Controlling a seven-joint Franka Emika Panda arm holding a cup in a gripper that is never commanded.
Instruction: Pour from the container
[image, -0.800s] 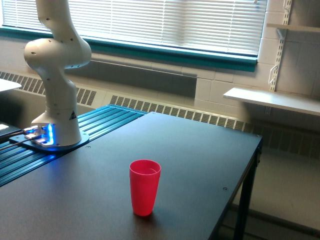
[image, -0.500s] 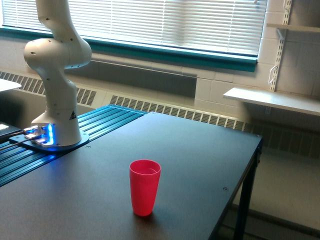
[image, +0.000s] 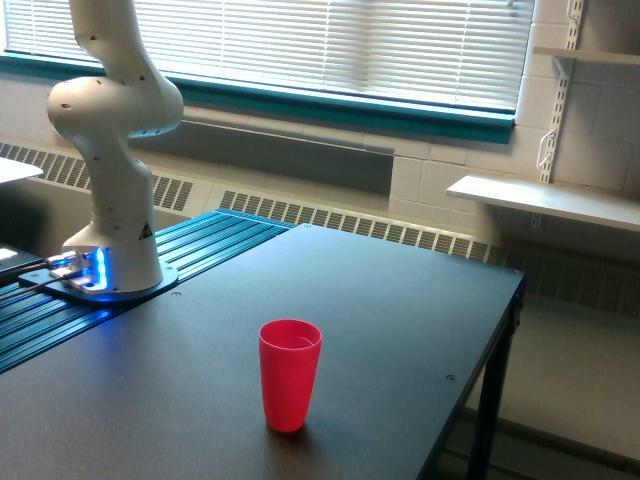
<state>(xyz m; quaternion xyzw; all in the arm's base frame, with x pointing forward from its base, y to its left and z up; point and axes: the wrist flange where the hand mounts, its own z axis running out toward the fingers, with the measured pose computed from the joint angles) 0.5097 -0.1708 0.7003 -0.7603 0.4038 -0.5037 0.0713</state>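
Red plastic cup (image: 290, 373): stands upright on the dark table (image: 400, 330), open mouth up, alone near the front edge. Whether anything lies inside cannot be told from here.

Dark table: flat matte top, one leg showing at the exterior view's right. Small screw heads dot the surface. Beside it, toward the exterior view's left, a strip of teal ribbed rails (image: 190, 250).

Robot arm (image: 112, 130): white, bolted to a round base (image: 100, 283) on the ribbed rails, with a blue light glowing at its foot. Only the base, the lowest joints and part of the rising link show; the link runs out of the top of the picture.

Claw: out of view, above the top edge of the picture. Whether it is open, closed or gripping anything cannot be told. With the claw unseen, places can only be given loosely: the red cup sits below wherever the arm's upper part reaches, well apart from the arm's base and toward the exterior view's right of it.

Glass container: not visible anywhere in the picture, so its place cannot be given.

Room: window blinds (image: 330, 40) across the back wall over a teal sill (image: 350, 108), a radiator grille (image: 340, 222) beneath, and a wall shelf (image: 545, 200) at the exterior view's right.
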